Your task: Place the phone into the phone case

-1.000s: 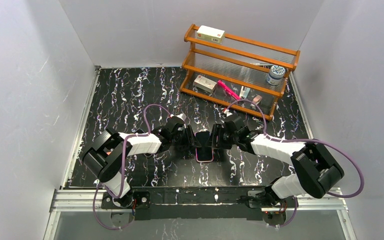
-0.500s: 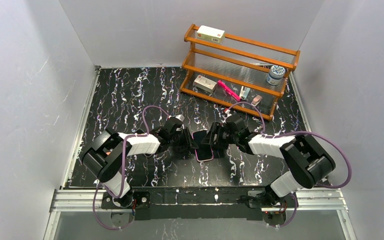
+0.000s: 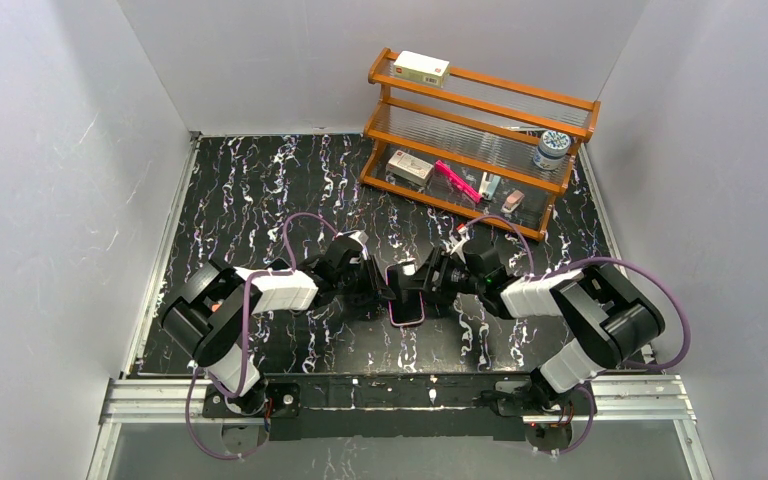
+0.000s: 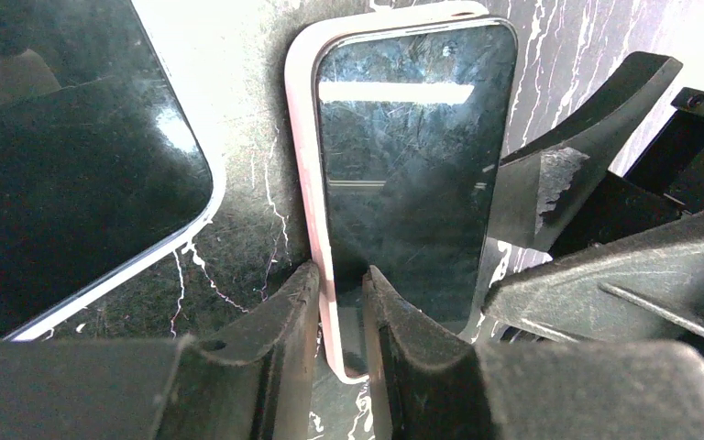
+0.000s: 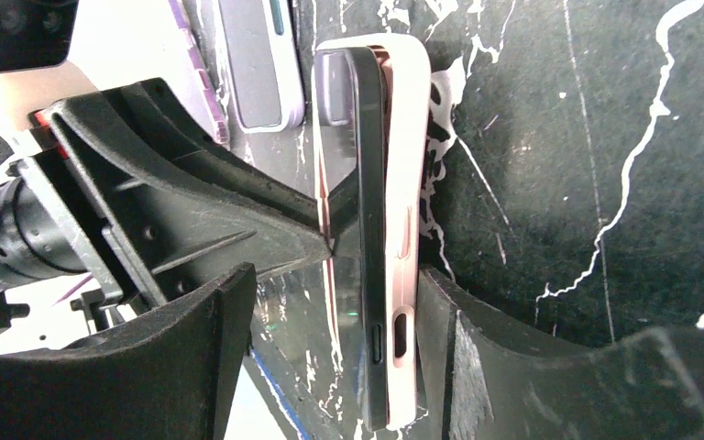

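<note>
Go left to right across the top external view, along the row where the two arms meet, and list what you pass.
Left arm's white link → left gripper → phone in its pink case → right gripper → right arm's white link.

Black marbled counter (image 3: 260, 190) carrying a rack and a cased phone.
White veins streak its dark surface. A wooden rack (image 3: 520, 88) stands at the far right corner. Near the middle lies a pale pink phone case (image 4: 304, 183), open side up, with the dark phone (image 4: 412, 165) partly seated in it. Another dark glossy slab (image 4: 64, 165) lies just beside it.
</note>
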